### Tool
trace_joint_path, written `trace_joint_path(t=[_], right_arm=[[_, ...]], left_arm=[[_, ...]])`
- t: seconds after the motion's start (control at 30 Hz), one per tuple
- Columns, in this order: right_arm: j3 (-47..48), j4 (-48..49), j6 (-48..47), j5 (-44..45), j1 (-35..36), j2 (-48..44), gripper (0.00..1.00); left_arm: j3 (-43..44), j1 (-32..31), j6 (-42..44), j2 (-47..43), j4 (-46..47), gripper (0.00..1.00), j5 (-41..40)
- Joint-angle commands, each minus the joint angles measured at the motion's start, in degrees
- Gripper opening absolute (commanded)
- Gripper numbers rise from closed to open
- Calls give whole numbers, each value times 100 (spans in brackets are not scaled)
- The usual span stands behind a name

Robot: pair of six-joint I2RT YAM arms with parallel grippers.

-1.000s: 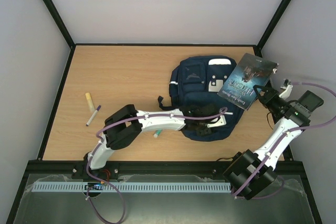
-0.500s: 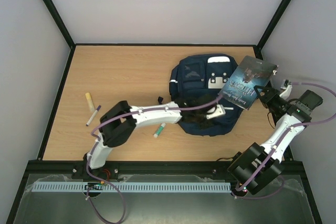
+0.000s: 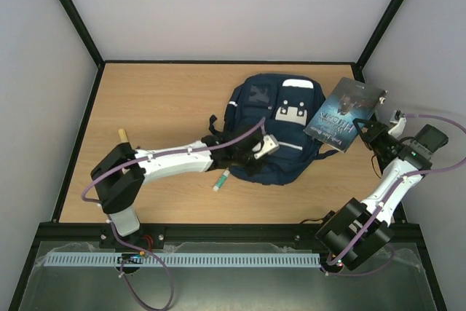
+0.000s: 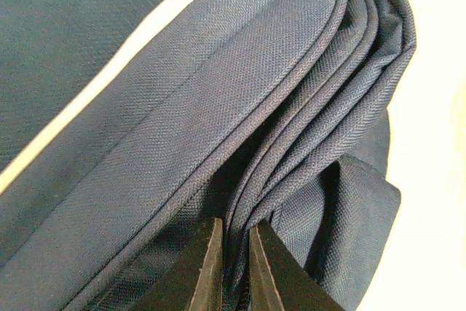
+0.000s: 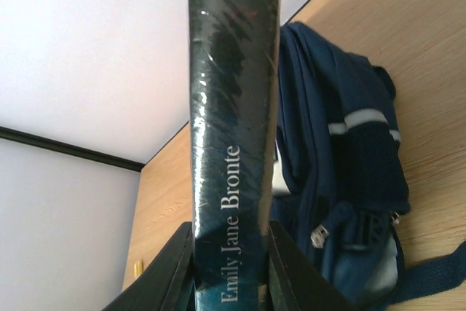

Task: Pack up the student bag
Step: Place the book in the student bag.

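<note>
The navy student bag (image 3: 273, 118) with white stripes lies at the table's middle right; it also shows in the right wrist view (image 5: 342, 172). My left gripper (image 3: 256, 152) is at the bag's near edge, shut on folds of its navy fabric (image 4: 240, 209). My right gripper (image 3: 368, 134) is at the far right, shut on a dark blue book (image 3: 344, 112), held above the table to the right of the bag. The book's spine (image 5: 233, 129) reads "Emily Jane Bronte".
A green-capped marker (image 3: 221, 178) lies just left of the bag's near edge under my left arm. A yellow stick (image 3: 121, 134) lies at the left of the table, partly behind my left arm. Black frame posts line the table edges.
My left arm swung left and dragged the bag leftward and toward the back. The purple marker seen earlier at the left is now hidden by the arm. The right gripper and book barely moved.
</note>
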Motion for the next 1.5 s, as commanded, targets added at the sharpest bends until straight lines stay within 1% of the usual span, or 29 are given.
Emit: trace_joint_path(t=[0.0,0.13,0.2,0.27,0.37,0.43,0.47,0.57,0.63,0.73,0.8,0.97,1.2,1.3,1.4,1.47], right_arm=[[46,436,47,-483,-31,-126,1],[47,415,51,-483,-31,-133,1],[39,386,20,-482,-31,-138,1],[32,368,-10,-474,-31,-149,1],[41,361,-16,-470,-31,-151,1],[29,365,-18,-491,-29,-145,1],[23,374,-14,-504,-30,-143,1],[-7,406,-13,-519,-31,-150,1],[-23,415,-17,-522,-31,-151,1],[-51,435,-29,-523,-31,-151,1],[-65,442,-33,-518,-31,-151,1],[-3,446,2,-526,-31,-52,1],[132,410,46,-572,-31,132,1],[107,408,28,-562,-31,109,1],[111,382,-3,-566,-31,96,1],[103,370,3,-566,-31,95,1]], left_arm=[[-192,-536,-453,147,604,2,-2],[274,-953,-294,618,450,2,-228],[539,-1046,-154,808,292,3,-318],[683,-1072,43,843,160,14,-313],[731,-1066,391,702,-111,34,-573],[684,-1037,715,556,-373,42,-619],[677,-1011,861,502,-557,43,-665],[580,-914,1177,401,-908,44,-816],[548,-881,1328,413,-1024,43,-799],[697,-888,1309,570,-989,39,-622],[799,-925,1270,683,-807,39,-500],[1054,-1133,1217,1100,-369,47,-260],[1750,-1280,1200,1851,-294,52,-306],[2008,-1278,1199,2164,-359,52,-478],[2305,-1282,1160,2472,-530,49,-869],[2437,-1270,1125,2589,-589,45,-1095]])
